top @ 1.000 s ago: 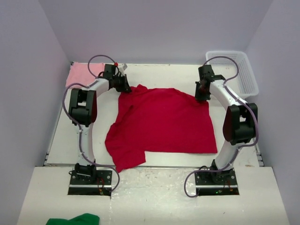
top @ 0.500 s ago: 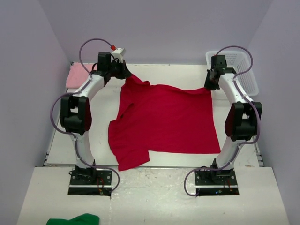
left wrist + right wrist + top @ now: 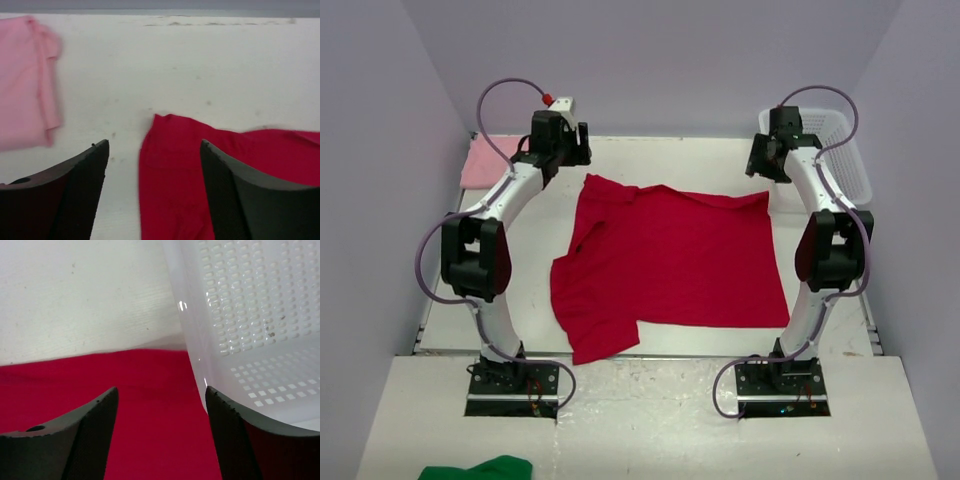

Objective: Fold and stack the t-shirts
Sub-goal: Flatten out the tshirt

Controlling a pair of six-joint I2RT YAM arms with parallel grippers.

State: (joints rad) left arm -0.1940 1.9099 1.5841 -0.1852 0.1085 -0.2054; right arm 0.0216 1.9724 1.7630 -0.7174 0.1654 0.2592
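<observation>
From above, you see a white table (image 3: 670, 160) with a crimson red t-shirt (image 3: 670, 265) spread nearly flat across its middle. The shirt's far edge runs between your two arms. A flap of cloth juts toward the near left edge of the table, and a few creases ridge the shirt's left side. A pale pink t-shirt (image 3: 483, 160), folded into a small rectangle, lies at the far left corner of the table, apart from the red one.

Your left pincer (image 3: 155, 145) hovers above the far left corner of the red t-shirt. Its wrist camera shows two dark fingers (image 3: 85, 190) standing apart. The red corner lies on the table below the gap, and nothing is clamped between them. The pink t-shirt sits off to the left in that view, with bare table between it and the red cloth.

Your right pincer (image 3: 161, 389) hovers over the far right corner of the red t-shirt, just beside a white mesh plastic basket (image 3: 250, 315). Its fingers are also apart and hold nothing. The red cloth lies flat beneath them and runs up to the basket's wall; you cannot tell whether the two touch. The basket stands at the far right corner of the table.

A green cloth (image 3: 480, 468) lies on the near platform, just behind the left arm's base, partly cut off by the picture's bottom edge.
</observation>
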